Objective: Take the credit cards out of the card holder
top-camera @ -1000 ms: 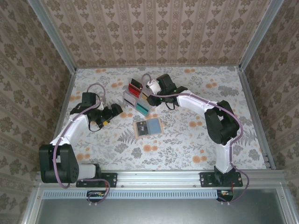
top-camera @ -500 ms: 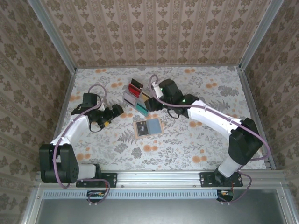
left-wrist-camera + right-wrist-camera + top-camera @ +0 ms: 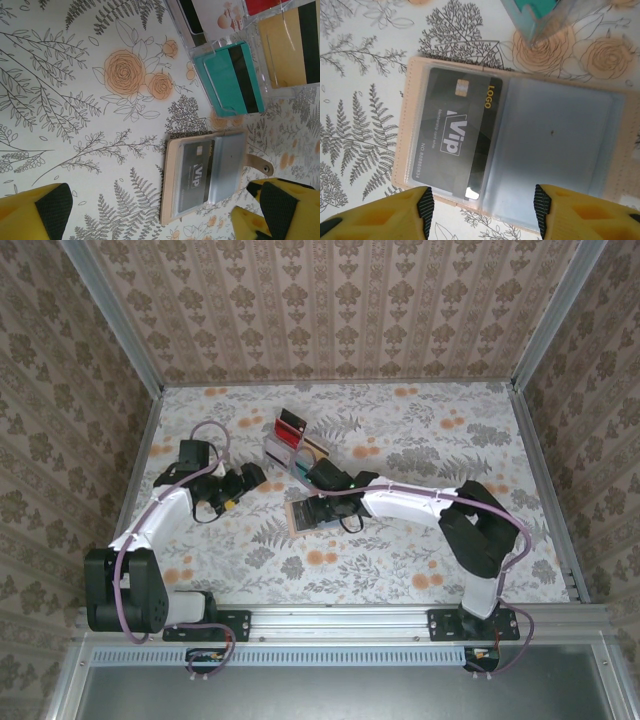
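Dragging of the whole card holder (image 3: 555, 145), laid open on the table (image 3: 365, 50) near the clear stand (image 3: 542, 25), is risked if its tucked-in dark card (image 3: 455, 145) is pinched and pulled by the half-open, empty right gripper (image 3: 482, 200) poised just above.

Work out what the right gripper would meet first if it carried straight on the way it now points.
Most likely the open card holder lying flat below the right gripper, near the inner edge of the dark VIP card in its pocket; depth is unclear.
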You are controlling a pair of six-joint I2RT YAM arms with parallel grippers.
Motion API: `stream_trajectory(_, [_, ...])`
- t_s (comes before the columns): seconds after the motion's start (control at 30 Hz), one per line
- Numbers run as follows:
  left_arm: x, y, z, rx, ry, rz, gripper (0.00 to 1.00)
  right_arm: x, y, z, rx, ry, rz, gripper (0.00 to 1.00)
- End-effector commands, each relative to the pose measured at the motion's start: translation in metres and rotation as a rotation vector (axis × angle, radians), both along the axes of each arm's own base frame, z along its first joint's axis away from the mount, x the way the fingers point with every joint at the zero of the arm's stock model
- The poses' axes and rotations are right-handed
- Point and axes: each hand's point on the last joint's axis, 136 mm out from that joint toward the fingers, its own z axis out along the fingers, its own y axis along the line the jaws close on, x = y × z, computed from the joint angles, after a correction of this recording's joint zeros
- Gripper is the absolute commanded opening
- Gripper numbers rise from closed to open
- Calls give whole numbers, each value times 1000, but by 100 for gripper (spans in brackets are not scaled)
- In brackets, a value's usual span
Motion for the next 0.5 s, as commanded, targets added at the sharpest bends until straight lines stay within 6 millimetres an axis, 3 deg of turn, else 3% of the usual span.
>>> stream_trajectory(0.0, [0, -9, 1, -25, -1, -17, 99, 9, 13, -1, 96, 43, -67, 49])
stream_trajectory(0.23, [-5, -20, -5, -30, 24, -47, 97, 24, 22, -10, 215, 102, -95, 33])
stream_trajectory(0.47, [-13, -48, -12, -64, 65, -111, 89, 22, 26, -24, 242, 151, -100, 26])
